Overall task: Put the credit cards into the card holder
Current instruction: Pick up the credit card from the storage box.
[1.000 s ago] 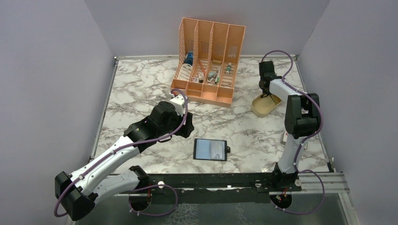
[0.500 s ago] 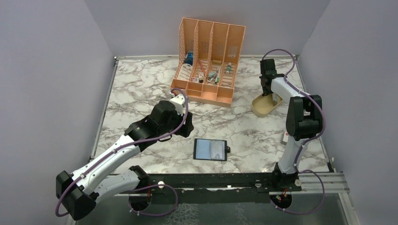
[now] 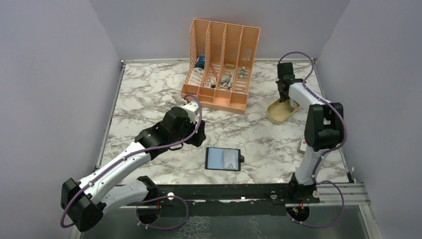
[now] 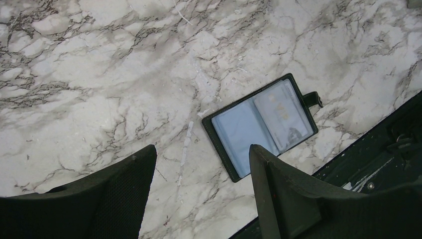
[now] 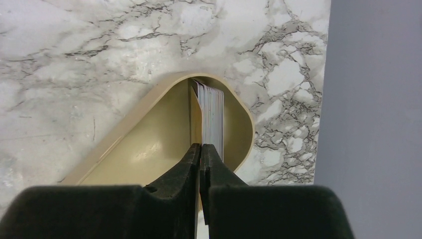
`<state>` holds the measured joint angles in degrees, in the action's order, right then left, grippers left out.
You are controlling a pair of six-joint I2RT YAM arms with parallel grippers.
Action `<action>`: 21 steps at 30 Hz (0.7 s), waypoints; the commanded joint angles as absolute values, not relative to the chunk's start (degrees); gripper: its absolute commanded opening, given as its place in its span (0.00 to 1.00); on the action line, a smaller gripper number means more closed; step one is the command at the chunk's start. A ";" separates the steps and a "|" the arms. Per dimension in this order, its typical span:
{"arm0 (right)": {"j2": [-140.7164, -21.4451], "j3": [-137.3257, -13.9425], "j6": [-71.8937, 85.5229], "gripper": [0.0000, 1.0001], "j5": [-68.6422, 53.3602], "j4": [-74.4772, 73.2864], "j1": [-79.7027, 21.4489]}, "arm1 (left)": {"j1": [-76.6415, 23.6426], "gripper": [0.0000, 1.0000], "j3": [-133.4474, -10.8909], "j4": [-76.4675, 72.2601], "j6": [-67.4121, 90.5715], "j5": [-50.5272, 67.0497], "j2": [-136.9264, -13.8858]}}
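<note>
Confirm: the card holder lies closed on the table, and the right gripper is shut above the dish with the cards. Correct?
No: the card holder lies open, pockets up, as the left wrist view shows. The right gripper is shut above the dish with the cards.

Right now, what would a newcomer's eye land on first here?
The tall orange organizer at the back of the marble table stands out most. Next, the black card holder lies open near the front edge, the left gripper open just left of it. At far right, the right gripper is shut at a stack of cards standing on edge in the beige dish.
</note>
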<state>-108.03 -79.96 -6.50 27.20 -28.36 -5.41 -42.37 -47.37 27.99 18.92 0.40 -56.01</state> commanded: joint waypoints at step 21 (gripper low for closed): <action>-109.83 -83.32 -10.39 0.01 24.38 -26.76 -2.29 | -42.06 0.71 -47.11 27.25 18.63 1.12 -56.69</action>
